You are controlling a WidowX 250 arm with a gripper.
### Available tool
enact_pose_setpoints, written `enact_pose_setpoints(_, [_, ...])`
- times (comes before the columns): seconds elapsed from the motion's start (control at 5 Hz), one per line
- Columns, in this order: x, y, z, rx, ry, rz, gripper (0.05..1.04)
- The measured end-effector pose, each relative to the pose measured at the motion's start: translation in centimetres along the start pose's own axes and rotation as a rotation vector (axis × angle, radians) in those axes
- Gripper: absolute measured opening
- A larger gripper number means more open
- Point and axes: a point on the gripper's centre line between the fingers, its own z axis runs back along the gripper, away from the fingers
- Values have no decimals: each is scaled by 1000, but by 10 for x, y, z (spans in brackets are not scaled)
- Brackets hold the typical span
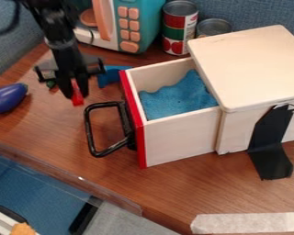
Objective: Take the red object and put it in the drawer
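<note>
To the left of the open, pale wooden drawer (180,140) with its red-edged front, a small, narrow red object (77,98) is being pinched between the fingers of the black two-finger gripper (76,91), so the carrying step is apparently being set up, though whether the brown wood-look table (39,126) is being touched by the object cannot be told. For the next move, enough height is being called for to clear the black looped handle (89,131) and the front before release over the blue, spongy-looking lining (177,101).
</note>
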Motion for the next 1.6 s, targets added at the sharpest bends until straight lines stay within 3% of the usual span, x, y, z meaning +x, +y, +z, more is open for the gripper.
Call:
enact_pose_setpoints(0.2, [5,0,22,13,52,-55,267])
enact_pose_setpoints(0.4, [4,-11,38,-1,60,-122,268])
enact_pose_setpoints(0.8, [-12,-74,57,-117,90,-302,267])
enact_pose_setpoints(1.2, [-24,-134,91,-197,60,-419,267])
enact_pose_setpoints(1.4, [-30,-148,90,-205,62,-471,266])
enact_pose_setpoints(1.6, [-37,-154,75,-196,78,-509,266])
